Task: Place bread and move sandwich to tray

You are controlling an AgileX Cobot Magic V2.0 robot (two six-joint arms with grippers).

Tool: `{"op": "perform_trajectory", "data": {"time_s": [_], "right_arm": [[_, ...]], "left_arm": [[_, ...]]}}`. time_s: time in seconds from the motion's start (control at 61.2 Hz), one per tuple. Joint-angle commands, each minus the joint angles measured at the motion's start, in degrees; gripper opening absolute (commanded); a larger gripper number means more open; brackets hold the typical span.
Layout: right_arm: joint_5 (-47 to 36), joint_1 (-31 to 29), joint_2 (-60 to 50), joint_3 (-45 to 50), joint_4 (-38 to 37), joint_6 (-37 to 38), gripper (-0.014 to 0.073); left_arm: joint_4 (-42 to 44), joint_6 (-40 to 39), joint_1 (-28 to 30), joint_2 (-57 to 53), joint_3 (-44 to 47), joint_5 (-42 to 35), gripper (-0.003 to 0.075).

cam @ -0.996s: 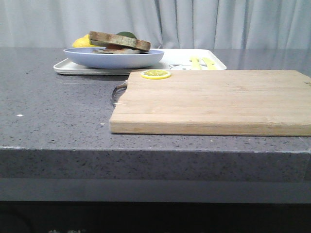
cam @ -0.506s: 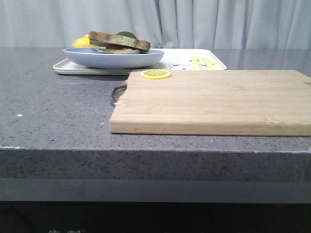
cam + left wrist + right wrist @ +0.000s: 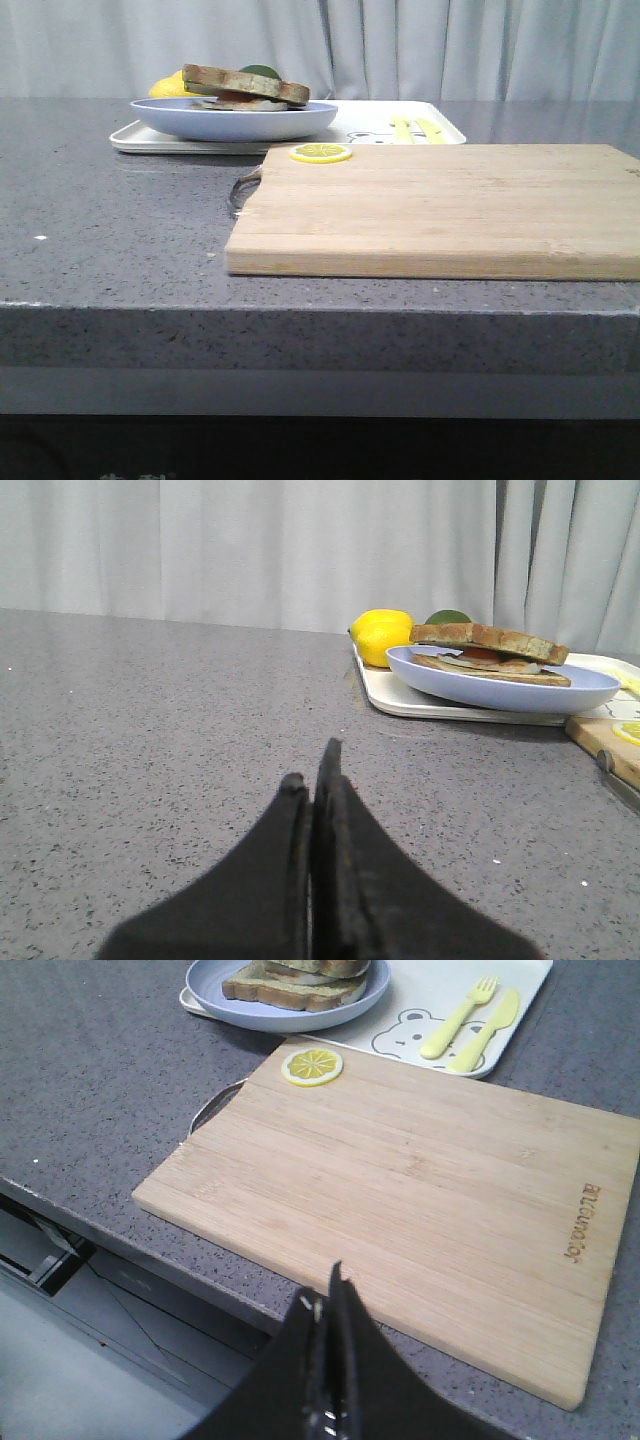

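Observation:
The sandwich (image 3: 245, 88), brown-crusted bread slices stacked over egg, lies on the pale blue plate (image 3: 235, 122), which stands on the white tray (image 3: 380, 125) at the far side of the table. The top bread slice (image 3: 488, 638) covers the filling. Sandwich (image 3: 300, 980), plate (image 3: 285, 1015) and tray (image 3: 510, 1045) also show in the right wrist view. My left gripper (image 3: 312, 770) is shut and empty, low over the grey table, apart from the tray. My right gripper (image 3: 325, 1295) is shut and empty above the table's front edge, near the cutting board. Neither gripper shows in the front view.
A wooden cutting board (image 3: 440, 210) lies in front of the tray, with a lemon slice (image 3: 321, 153) at its far left corner. A yellow fork (image 3: 460, 1015) and knife (image 3: 485, 1030) lie on the tray. A lemon (image 3: 381, 636) and a green fruit (image 3: 447, 617) sit behind the plate.

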Motion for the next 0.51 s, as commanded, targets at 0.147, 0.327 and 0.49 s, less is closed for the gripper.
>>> {"op": "perform_trajectory", "data": {"time_s": [0.147, 0.327, 0.49], "right_arm": [[-5.14, -3.11, -2.09, 0.71, 0.16, -0.15, -0.0069], [-18.13, -13.58, -9.86, 13.16, 0.01, -0.2, -0.0069], [-36.91, -19.22, -18.07, 27.74, 0.01, -0.2, -0.0069]], "left_arm": [[-0.55, -0.38, 0.05, -1.29, 0.13, -4.71, -0.002], [-0.55, -0.38, 0.05, -1.29, 0.13, -4.71, -0.002], [-0.55, -0.38, 0.05, -1.29, 0.13, -4.71, -0.002]]}}
